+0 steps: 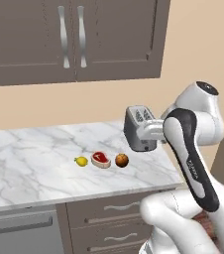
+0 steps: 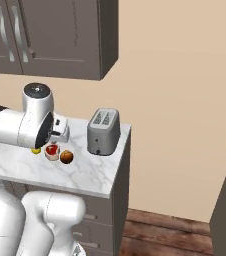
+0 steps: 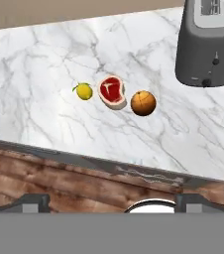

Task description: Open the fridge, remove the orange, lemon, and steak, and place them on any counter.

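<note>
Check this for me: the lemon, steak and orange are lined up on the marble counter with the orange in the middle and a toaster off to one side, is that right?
Not quite. The steak is in the middle, between the lemon and the orange; the hand view shows it plainly. The rest holds: all three lie in a row on the marble counter, with the toaster off to the orange's side.

Veined white marble counter (image 1: 29, 149), brushed grey metal toaster (image 3: 210, 44), wooden floor (image 2: 165, 232).
</note>
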Robot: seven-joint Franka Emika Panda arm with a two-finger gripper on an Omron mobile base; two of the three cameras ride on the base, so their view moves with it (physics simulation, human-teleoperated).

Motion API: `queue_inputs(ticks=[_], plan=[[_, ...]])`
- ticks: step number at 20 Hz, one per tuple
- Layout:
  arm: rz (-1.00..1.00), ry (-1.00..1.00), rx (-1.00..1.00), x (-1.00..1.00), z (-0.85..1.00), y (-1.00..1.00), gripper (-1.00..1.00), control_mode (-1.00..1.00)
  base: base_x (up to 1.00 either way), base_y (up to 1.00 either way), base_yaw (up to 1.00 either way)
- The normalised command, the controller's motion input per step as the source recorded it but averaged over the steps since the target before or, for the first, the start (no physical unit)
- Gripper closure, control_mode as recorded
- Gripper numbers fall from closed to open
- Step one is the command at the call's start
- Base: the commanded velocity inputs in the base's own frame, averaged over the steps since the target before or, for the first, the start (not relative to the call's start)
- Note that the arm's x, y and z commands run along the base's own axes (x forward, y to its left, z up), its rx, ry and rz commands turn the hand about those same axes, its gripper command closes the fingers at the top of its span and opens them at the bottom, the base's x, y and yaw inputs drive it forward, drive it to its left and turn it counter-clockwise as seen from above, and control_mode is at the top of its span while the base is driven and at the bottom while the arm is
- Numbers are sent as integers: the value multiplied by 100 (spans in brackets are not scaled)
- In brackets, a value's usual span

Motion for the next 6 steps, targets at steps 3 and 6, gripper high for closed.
queue_inputs(ticks=[3,6], plan=[[-7,0,5,-69,71,-21,-100,-100,0,0,0],[-8,0,4,-67,50,-24,-100,-100,0,0,0]])
